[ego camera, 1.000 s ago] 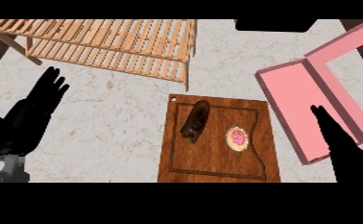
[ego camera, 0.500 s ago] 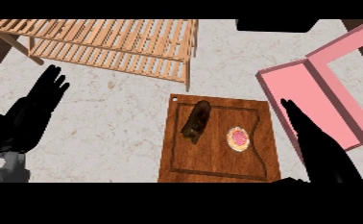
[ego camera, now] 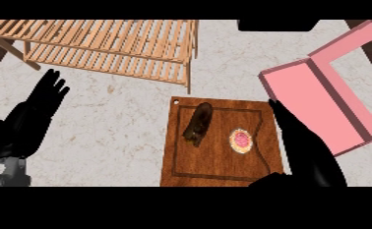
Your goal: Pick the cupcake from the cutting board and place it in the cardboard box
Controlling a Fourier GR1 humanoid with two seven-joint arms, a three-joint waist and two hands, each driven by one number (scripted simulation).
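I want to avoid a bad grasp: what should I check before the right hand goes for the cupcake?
1. Cupcake uncovered on the cutting board: ok.
2. Right hand open, beside the cupcake: ok.
3. Brown pastry apart from the cupcake: ok.
4. Pink box open: ok.
5. Left hand resting at the left, out of the way: ok.
6. Right hand's height over the board: cannot tell.

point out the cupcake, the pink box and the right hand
cupcake [ego camera: 241,141], head view, its pink-frosted top
pink box [ego camera: 312,102], head view, bare inside floor
right hand [ego camera: 305,149], head view, middle of hand
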